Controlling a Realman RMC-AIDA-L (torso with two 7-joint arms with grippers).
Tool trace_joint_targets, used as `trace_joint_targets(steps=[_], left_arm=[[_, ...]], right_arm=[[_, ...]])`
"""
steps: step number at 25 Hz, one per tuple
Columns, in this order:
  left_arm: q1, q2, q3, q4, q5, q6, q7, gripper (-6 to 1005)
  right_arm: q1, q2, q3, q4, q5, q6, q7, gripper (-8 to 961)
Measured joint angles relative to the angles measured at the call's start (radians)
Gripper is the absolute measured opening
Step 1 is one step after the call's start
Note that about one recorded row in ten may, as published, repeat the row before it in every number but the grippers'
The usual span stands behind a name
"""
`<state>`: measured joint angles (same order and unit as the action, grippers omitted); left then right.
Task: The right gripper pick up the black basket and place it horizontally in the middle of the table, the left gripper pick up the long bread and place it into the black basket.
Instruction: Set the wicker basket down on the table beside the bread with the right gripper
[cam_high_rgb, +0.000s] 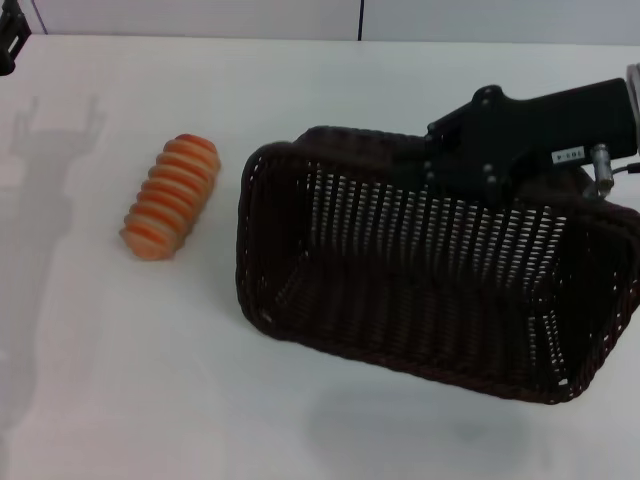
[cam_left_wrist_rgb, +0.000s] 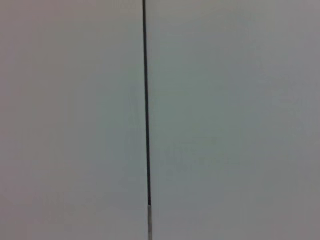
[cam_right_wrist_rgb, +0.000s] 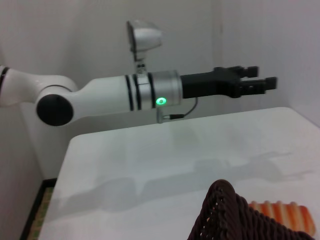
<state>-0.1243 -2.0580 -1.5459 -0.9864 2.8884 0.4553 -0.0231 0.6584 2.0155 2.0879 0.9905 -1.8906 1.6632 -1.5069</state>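
The black basket is tilted with its opening facing me, right of the table's middle, and casts a shadow on the white table. My right gripper is shut on the basket's far rim; its fingertips are hidden by the weave. The long bread lies on the table left of the basket, apart from it. My left gripper is at the far left corner, high above the table. In the right wrist view the left gripper is open and empty, and the basket rim and bread show low down.
The left wrist view shows only a pale wall with a dark vertical seam. The table's far edge meets a wall behind.
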Motion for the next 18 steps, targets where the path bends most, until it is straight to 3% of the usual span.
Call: trace_joint_targets(steps=[12,18], left_arm=[[0.011,-0.002,0.022,-0.025,0.0,-0.009,0.0,774],[0.012,-0.002,0.021,-0.026,0.0,-0.01,0.0,773]], right_arm=[[0.002,-0.031,0.006,-0.103,-0.002,0.057,-0.058,115],[-0.021,-0.038,0.114,-0.139,-0.006,0.073,-0.099,113]])
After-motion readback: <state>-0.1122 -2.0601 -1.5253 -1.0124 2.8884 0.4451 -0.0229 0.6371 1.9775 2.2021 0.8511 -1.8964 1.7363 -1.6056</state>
